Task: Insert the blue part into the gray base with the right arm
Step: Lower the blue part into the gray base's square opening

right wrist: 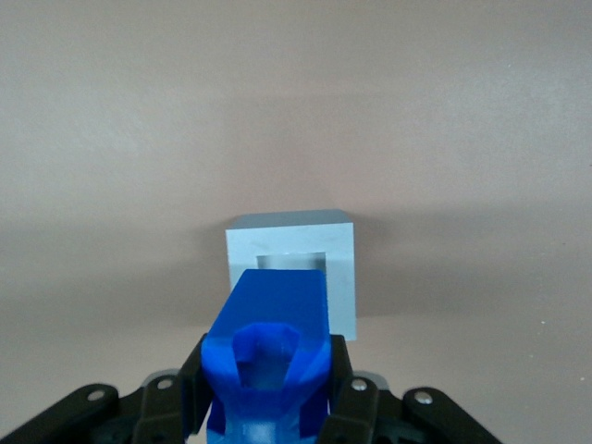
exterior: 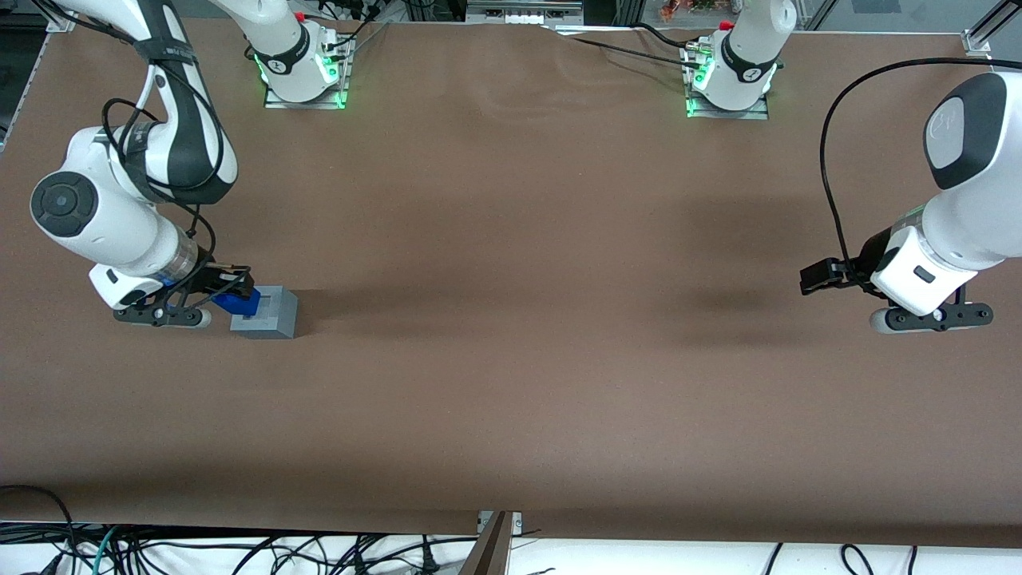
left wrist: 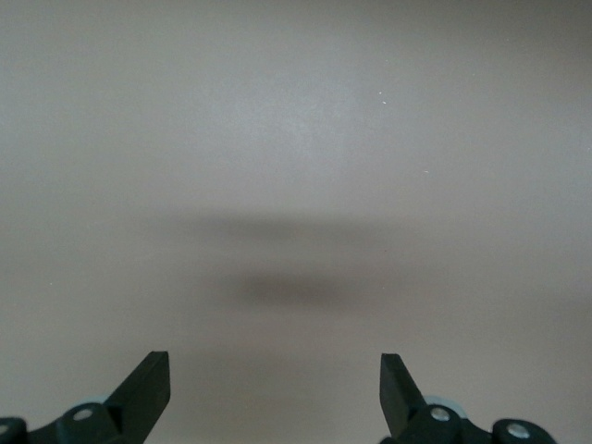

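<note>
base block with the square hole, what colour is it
Light gray, clearest in the right wrist view: the gray base beneath the blue part held in the tool.

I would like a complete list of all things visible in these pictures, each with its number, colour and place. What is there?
blue part: one, bright blue, held between the gripper's fingers, its end still some way above the gray base, toward the working arm's end of the table.
gray base: one, light gray, standing on the table, with a square hole in its top face.
table: one, brown surface, under everything.
cables: several, black, below the table's edge nearest the front camera.
right arm: one, white with black covers, bent down over the gray base.
gripper: one, black, shut on the blue part above the gray base.
</note>
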Action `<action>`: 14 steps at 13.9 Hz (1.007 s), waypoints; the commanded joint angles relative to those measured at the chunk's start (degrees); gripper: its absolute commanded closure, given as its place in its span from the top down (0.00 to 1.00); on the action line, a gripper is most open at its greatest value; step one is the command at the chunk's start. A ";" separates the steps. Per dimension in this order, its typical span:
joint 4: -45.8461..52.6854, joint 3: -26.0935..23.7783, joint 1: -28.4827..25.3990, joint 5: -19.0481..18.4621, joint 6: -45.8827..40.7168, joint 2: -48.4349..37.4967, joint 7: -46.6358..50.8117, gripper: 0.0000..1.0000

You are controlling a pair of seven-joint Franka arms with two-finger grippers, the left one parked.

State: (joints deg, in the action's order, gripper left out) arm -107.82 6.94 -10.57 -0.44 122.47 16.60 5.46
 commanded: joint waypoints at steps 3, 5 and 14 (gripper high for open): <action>2.00 0.18 0.02 0.70 -1.97 2.91 -5.20 0.00; 2.00 0.71 0.11 0.79 -2.06 2.99 -5.99 0.00; 3.23 0.89 0.11 2.02 -1.36 5.10 -5.99 0.00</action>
State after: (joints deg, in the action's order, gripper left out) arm -106.26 7.67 -10.59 0.46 122.05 20.85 0.97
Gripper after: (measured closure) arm 0.493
